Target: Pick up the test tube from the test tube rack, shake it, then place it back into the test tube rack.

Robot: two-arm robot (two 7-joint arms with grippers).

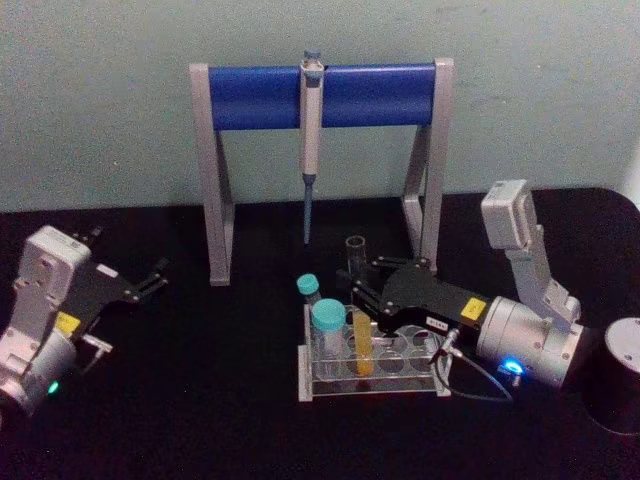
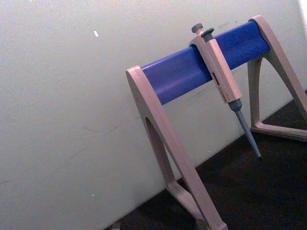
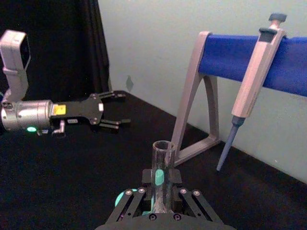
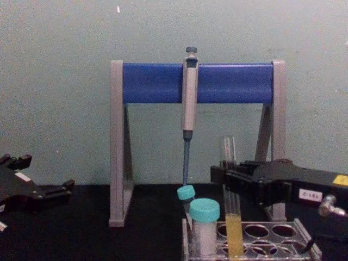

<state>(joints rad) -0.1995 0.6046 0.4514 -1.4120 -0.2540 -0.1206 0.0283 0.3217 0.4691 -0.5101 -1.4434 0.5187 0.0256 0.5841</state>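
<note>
The test tube (image 1: pixel 360 340) stands upright in a front hole of the clear test tube rack (image 1: pixel 400 386), with yellow-orange liquid in its lower part. My right gripper (image 1: pixel 365 282) reaches in from the right and is shut on the tube's upper glass, one finger behind it and one in front. From the chest, the test tube (image 4: pixel 234 228) rises out of the test tube rack (image 4: pixel 272 231) with the right gripper (image 4: pixel 220 174) holding it above the liquid. The right wrist view shows the test tube (image 3: pixel 163 153) between my right gripper (image 3: pixel 162 179). My left gripper (image 1: pixel 135 252) rests open at the far left.
Two teal-capped vials (image 1: pixel 327 325) stand in the rack's left holes, beside the tube. Behind the rack is the grey-and-blue pipette stand (image 1: pixel 320 95) with a pipette (image 1: pixel 310 150) hanging from it. A dark cylinder (image 1: pixel 620 375) stands at the right edge.
</note>
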